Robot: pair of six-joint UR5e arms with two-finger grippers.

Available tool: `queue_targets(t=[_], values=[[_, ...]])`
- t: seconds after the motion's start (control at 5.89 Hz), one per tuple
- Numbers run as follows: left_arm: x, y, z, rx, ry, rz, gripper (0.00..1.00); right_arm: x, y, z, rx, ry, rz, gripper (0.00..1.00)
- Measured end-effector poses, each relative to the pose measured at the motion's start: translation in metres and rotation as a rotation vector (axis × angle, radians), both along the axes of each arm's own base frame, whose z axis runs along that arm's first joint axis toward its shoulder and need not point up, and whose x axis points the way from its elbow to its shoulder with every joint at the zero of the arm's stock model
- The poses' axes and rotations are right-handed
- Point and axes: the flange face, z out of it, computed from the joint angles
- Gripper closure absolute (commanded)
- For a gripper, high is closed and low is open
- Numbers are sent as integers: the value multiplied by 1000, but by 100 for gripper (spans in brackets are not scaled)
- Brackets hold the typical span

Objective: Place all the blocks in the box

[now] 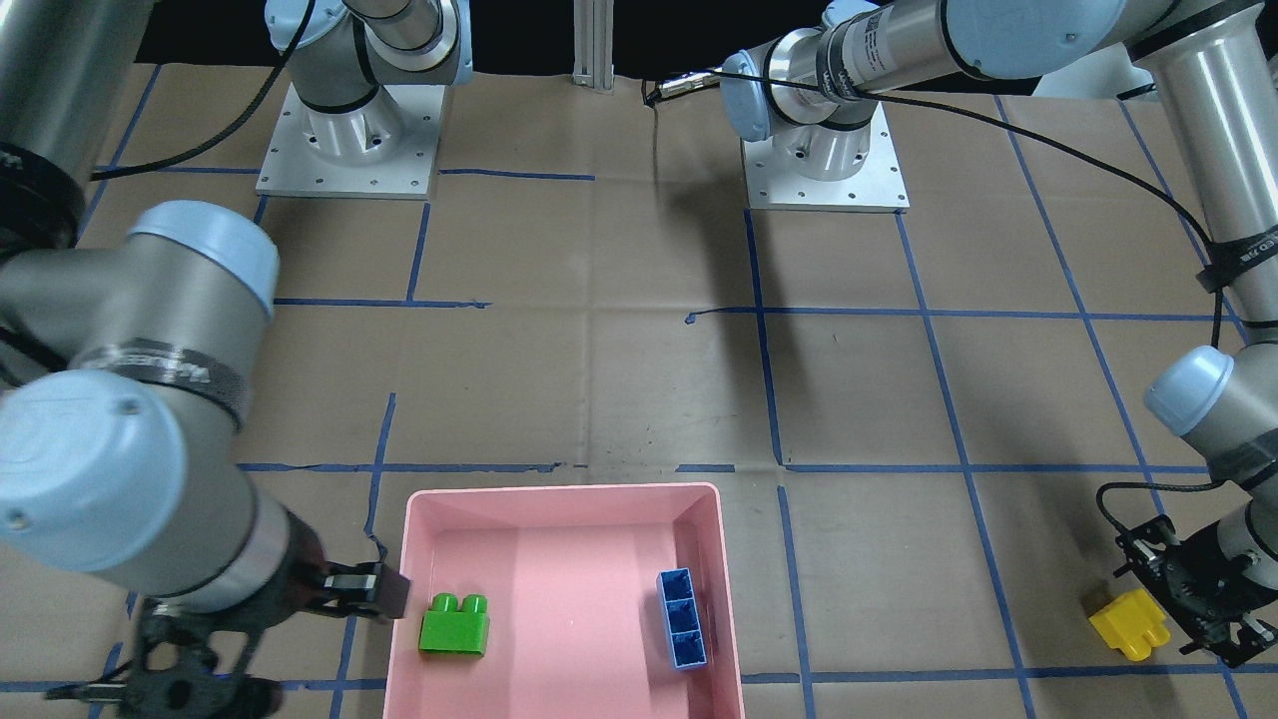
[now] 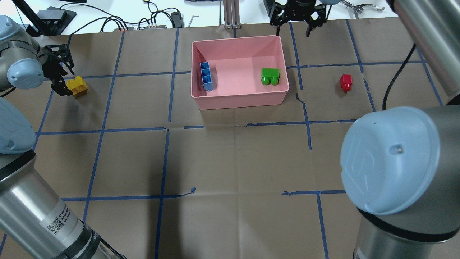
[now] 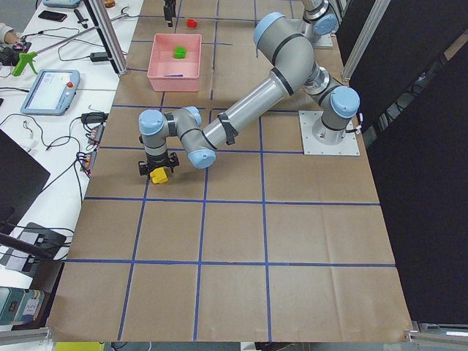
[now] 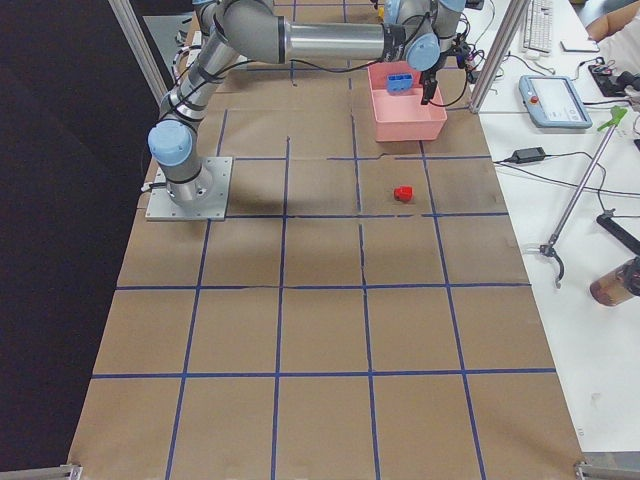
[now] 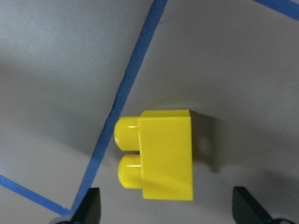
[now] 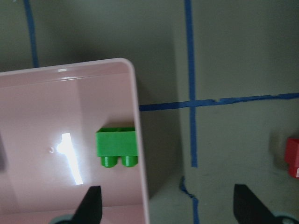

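The pink box (image 2: 239, 99) holds the green brick (image 2: 270, 76) on its right side and the long blue brick (image 2: 206, 75) along its left wall. The yellow brick (image 2: 76, 86) lies on the paper at the far left. My left gripper (image 2: 69, 80) is open right over it; in the left wrist view the yellow brick (image 5: 159, 154) lies on its side between and just beyond the fingertips (image 5: 91, 207). The red brick (image 2: 346, 82) lies on the table right of the box. My right gripper (image 2: 293, 32) is open and empty, above the box's far right corner.
The table is brown paper with a grid of blue tape (image 2: 169, 93). The arm bases (image 1: 349, 140) stand on metal plates at the robot's side. An aluminium post (image 2: 230, 14) and cables sit behind the box at the table's far edge.
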Motion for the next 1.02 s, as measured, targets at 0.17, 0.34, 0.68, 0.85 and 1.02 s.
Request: queue_targets(t=[0.17, 0.34, 0.68, 0.85, 1.02], values=[[-1, -2, -10, 1, 16, -7, 1, -60, 0, 0, 18, 7, 19, 1], [-1, -4, -20, 6, 28, -11, 1, -121, 10, -8, 46, 17, 54, 1], [-1, -4, -27, 15, 37, -22, 73, -200, 39, -64, 103, 9, 67, 1], [-1, -4, -25, 16, 35, -40, 88, -208, 45, -97, 92, 11, 48, 1], [-1, -3, -23, 17, 33, -54, 93, -208, 47, -124, 86, 10, 7, 2]])
